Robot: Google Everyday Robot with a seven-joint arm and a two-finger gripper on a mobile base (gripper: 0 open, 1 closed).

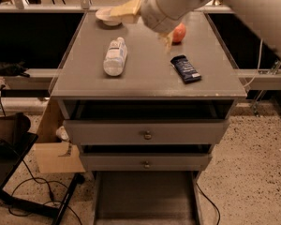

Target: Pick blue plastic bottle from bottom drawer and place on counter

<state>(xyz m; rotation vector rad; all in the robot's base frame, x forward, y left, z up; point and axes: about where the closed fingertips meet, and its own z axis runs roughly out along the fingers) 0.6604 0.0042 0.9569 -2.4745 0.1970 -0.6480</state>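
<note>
1. We judge that the task is at its last step. The small clear plastic bottle with a white cap and a pale bluish label (115, 56) lies on the wide flat grey counter (145, 81), so the placing looks done.
2. The bottle lies on its side in the left half of the counter, with its long axis running from far to near. Nothing touches it.
3. The two-finger gripper (144, 23) hangs above the far middle of the counter, to the right of the bottle and apart from it. Its tan fingers (126, 9) are spread wide and released, and they hold nothing.
4. The shallow grey bottom drawer (145, 196) stands pulled out near the floor, and we see only its bare grey floor.
5. For the next move we think the arm needs only to draw back. It should pass clear of the bottle, which could roll if pushed, and also clear of the dark blue flat snack bar (186, 69) and the round orange fruit (179, 32) on the right.
6. A white shallow bowl (106, 15) sits at the far edge, beyond the bottle.
</note>
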